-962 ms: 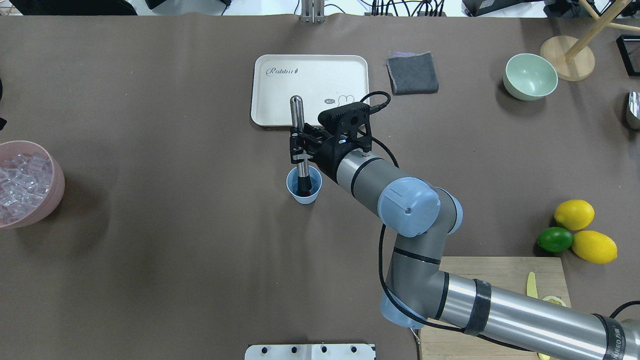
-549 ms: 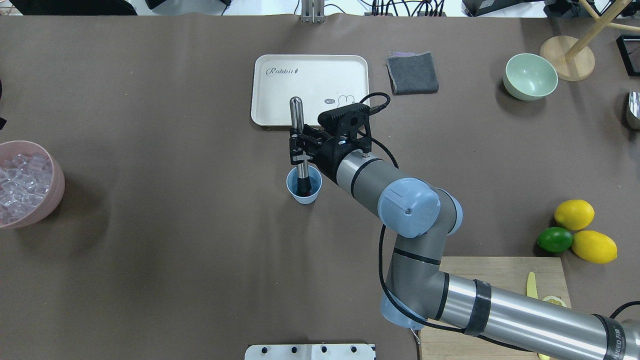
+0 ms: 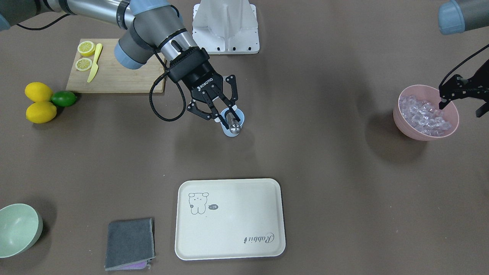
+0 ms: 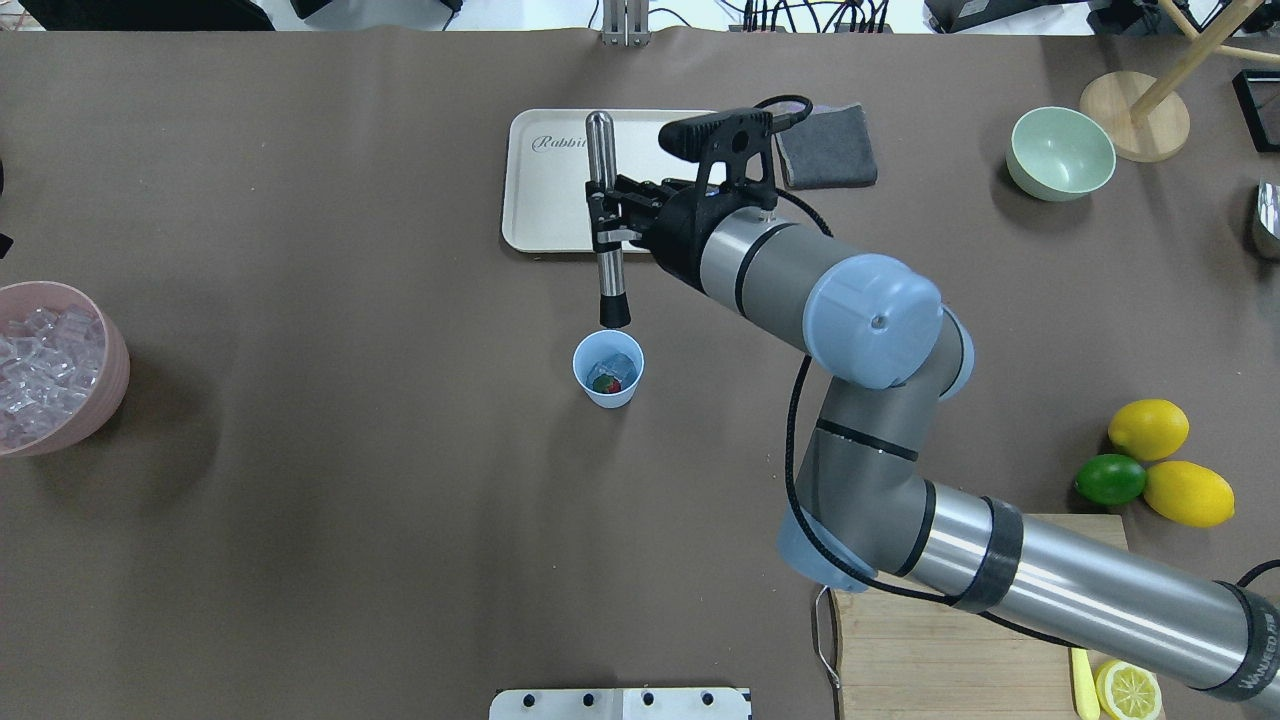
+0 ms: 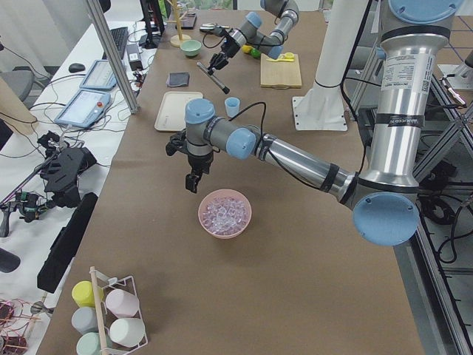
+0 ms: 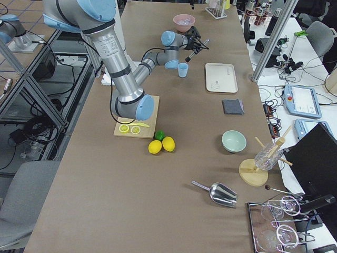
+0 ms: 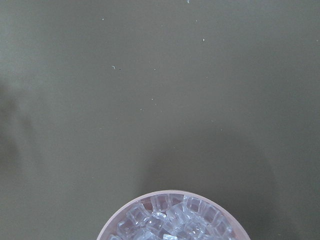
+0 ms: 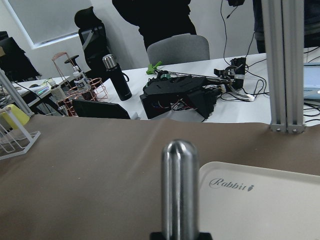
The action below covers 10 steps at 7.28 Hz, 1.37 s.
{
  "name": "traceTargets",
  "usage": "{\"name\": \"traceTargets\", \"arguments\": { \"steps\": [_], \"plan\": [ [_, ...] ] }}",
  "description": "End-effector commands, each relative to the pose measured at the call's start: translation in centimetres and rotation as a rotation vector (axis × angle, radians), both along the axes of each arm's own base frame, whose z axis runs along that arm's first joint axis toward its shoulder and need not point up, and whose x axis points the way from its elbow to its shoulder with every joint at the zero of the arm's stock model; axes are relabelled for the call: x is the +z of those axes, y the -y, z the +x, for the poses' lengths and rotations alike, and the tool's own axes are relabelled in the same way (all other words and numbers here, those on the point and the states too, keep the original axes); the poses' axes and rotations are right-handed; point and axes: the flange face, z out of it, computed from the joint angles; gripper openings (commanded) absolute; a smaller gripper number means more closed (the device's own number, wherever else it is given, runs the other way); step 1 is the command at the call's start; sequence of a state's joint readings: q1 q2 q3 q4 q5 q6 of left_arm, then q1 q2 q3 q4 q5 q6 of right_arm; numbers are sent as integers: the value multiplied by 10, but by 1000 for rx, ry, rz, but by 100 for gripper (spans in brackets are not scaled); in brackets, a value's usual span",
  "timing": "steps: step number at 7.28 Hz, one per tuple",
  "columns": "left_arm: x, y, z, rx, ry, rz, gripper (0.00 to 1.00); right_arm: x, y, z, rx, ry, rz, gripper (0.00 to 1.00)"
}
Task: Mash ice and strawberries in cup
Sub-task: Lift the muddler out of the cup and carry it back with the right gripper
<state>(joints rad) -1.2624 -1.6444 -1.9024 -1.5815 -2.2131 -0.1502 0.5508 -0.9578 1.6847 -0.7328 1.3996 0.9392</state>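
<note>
Brown table, front view: right gripper (image 3: pixel 226 114) is clamped on the muddler (image 3: pixel 233 128), whose steel top hides the mouth of the cup (image 3: pixel 226 131) mid-table. The left gripper (image 3: pixel 460 109) hangs spread, holding nothing, by the pink bowl (image 3: pixel 405 128) at the left end. Overhead: black head hangs clear above the rim with the cup just robot-side of it, strawberry (image 4: pixel 601 383) and ice (image 4: pixel 620 365) visible inside; side views add that the shaft leans top toward the far edge.
</note>
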Motion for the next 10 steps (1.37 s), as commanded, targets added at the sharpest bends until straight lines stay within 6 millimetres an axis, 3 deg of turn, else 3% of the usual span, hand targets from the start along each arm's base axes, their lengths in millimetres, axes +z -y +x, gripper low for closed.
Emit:
{"name": "traceTargets", "arguments": {
  "steps": [1, 3, 4, 5, 6, 8, 10],
  "plan": [
    [-3, 0, -1, -4, 0, 5, 97, 41, 43, 59, -42, -83, -129, 0],
    [-2, -1, -2, -8, 7, 6, 97, 123, 93, 151, -170, -166, -307, 0],
    [-3, -1, -2, -8, 6, 8, 97, 142, 108, 178, -220, -200, -435, 0],
    [-3, -1, -2, -9, 8, 8, 97, 161, 115, 188, -246, -267, -516, 0],
    [-3, 0, -2, -9, 9, 9, 97, 207, 113, 189, -285, -397, -549, 0],
    [-4, 0, -2, -11, 9, 11, 97, 281, 121, 177, -372, -453, -689, 0],
    [-7, 0, -2, -21, 5, 8, 97, 314, 124, 174, -434, -455, -786, 0]
  ]
}}
